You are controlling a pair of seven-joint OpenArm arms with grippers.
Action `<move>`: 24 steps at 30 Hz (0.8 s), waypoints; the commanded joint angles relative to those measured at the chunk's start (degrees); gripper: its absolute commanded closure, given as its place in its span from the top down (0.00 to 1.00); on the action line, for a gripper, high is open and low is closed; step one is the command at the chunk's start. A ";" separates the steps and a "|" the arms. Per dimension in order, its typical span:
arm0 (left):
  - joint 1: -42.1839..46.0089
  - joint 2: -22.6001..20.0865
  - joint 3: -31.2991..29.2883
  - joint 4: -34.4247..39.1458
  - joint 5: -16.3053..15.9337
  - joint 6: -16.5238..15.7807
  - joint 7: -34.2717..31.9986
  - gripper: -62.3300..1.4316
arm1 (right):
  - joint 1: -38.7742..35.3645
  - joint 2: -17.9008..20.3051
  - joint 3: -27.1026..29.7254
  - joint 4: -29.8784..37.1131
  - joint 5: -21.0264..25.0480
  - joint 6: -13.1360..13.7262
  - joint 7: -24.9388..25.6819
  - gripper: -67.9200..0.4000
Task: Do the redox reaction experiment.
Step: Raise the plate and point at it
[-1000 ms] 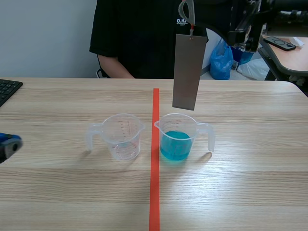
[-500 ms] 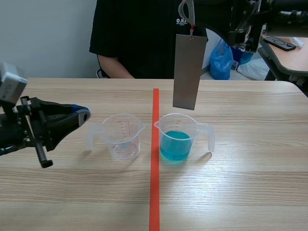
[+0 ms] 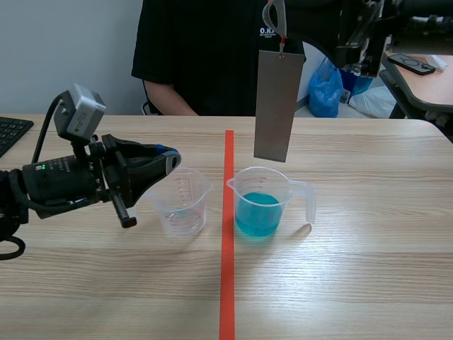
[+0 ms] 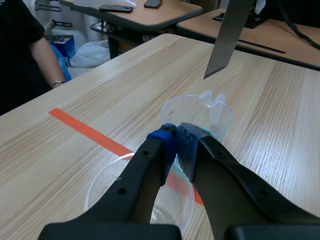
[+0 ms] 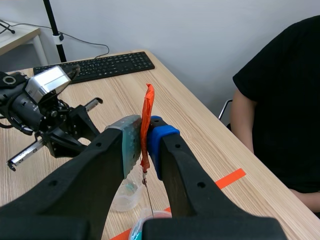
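- Grey metal plate (image 3: 278, 105): hangs upright straight above the blue-liquid cup (image 3: 260, 202), lower edge clear of the rim, not dipping in.
- Orange strip (image 5: 146, 120): carries the plate on a thin wire, high above the blue-liquid cup.
- Right gripper (image 5: 145, 142): pinches the orange strip between its two pads, well above the blue-liquid cup.
- Blue-liquid cup: stands upright on the table (image 3: 368, 269), partly filled, handle turned to the robot's right.
- Empty clear cup (image 3: 182, 202): stands upright just beside the blue-liquid cup, on its left, the two apart with the red tape line between them.
- Left gripper (image 4: 177, 140): fingers pressed together on nothing, tips over the empty clear cup, aimed toward the blue-liquid cup.
- Person (image 3: 212, 57) in a black shirt: sits across the table, beyond the blue-liquid cup.
- Black keyboard (image 3: 10, 131): lies far to the left of the blue-liquid cup, at the table's edge.
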 commanded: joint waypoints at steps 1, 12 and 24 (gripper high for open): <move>-1.31 1.05 0.42 -0.11 -0.48 -0.50 -0.50 0.08 | 1.27 0.44 0.55 0.79 0.63 0.42 0.83 0.03; -4.52 7.21 2.73 -3.54 -0.44 -0.50 1.88 0.08 | 1.27 0.44 0.55 0.79 0.63 0.42 0.83 0.03; -6.64 11.82 2.73 -4.68 -0.39 -0.46 4.50 0.08 | 1.27 0.44 0.55 0.79 0.63 0.42 0.83 0.03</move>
